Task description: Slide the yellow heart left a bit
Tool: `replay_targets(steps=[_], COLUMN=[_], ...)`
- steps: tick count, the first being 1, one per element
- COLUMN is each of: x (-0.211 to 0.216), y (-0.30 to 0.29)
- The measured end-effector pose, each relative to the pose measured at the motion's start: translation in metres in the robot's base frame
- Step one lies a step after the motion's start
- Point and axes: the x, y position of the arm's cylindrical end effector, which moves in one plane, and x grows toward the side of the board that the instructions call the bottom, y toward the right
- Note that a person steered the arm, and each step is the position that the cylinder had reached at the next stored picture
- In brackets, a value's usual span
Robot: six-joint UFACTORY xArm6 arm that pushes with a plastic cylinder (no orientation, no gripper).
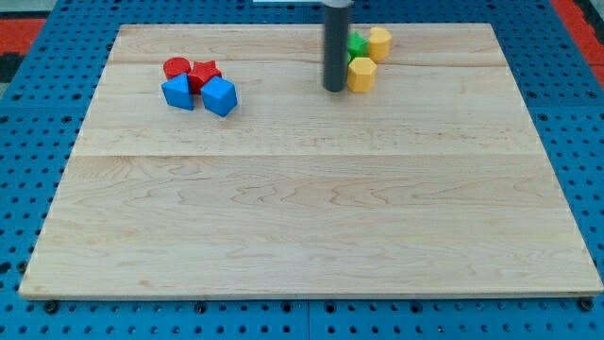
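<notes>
No jaws are being carried by this arm, so nothing is being grasped; the straight dark rod is being held upright near the view's top, and my tip (pixel 334 89) is being rested on the wooden board (pixel 311 217) just to the view's left of the lower yellow block (pixel 361 74), close enough that contact cannot be ruled out or confirmed. Two yellow blocks are being shown: that lower one, and an upper yellow block (pixel 379 42) above and to its right; which of them is the heart cannot be told. A green block (pixel 357 45) is being partly hidden between them and the rod. Well apart, toward the view's left, four blocks are being clustered together: a red cylinder (pixel 176 68), a red star (pixel 205 74), a blue triangle (pixel 178 93) and a blue cube (pixel 219 96). No writing or brand is being shown legibly.
</notes>
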Motion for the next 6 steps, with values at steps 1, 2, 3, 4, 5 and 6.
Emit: replay_targets(steps=[1,2,3,4,5,6], x=[0.01,-0.009,-0.03,-0.023,-0.104,-0.106], y=[-0.003,0.033,0.048,0.094,0.122,0.096])
